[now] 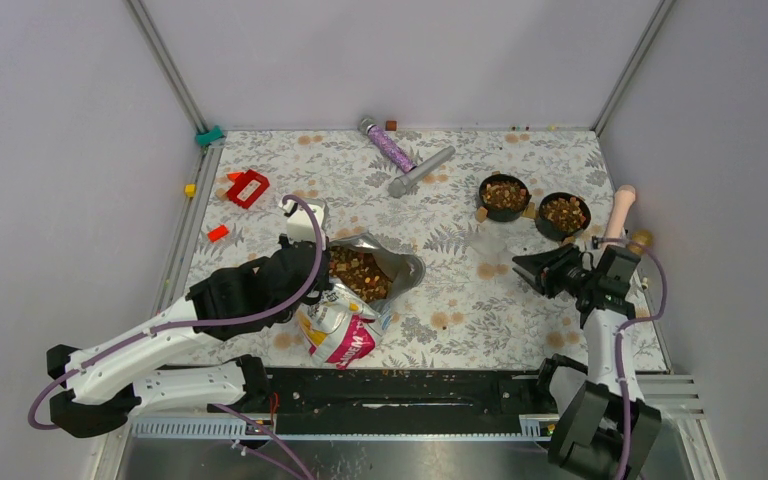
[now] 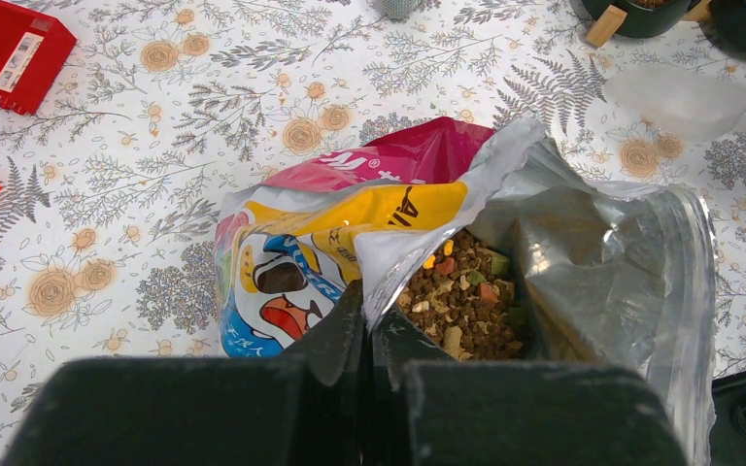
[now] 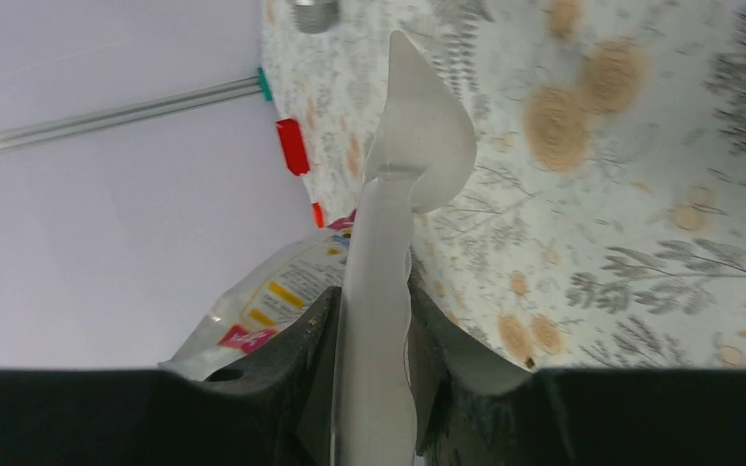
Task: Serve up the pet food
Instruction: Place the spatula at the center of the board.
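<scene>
The pet food [image 2: 461,296] is brown kibble with a few coloured bits, lying inside an open yellow-white-magenta bag [image 1: 345,330] with silver lining, near the table's front left. My left gripper [image 2: 367,303] is shut on the bag's silver rim [image 2: 398,254], one finger inside and one outside; from above, the left gripper [image 1: 320,262] sits at the bag's left edge. My right gripper [image 3: 374,316] is shut on the handle of a translucent white scoop [image 3: 418,146], held edge-on above the cloth. Two black bowls [image 1: 504,195] [image 1: 563,213] at the back right hold kibble.
On the floral cloth lie a red clip [image 1: 248,187], a small red piece [image 1: 218,233], a purple glitter tube [image 1: 390,148] and a grey tube [image 1: 420,172]. A pink-handled tool [image 1: 620,212] lies by the right wall. Walls close in on three sides.
</scene>
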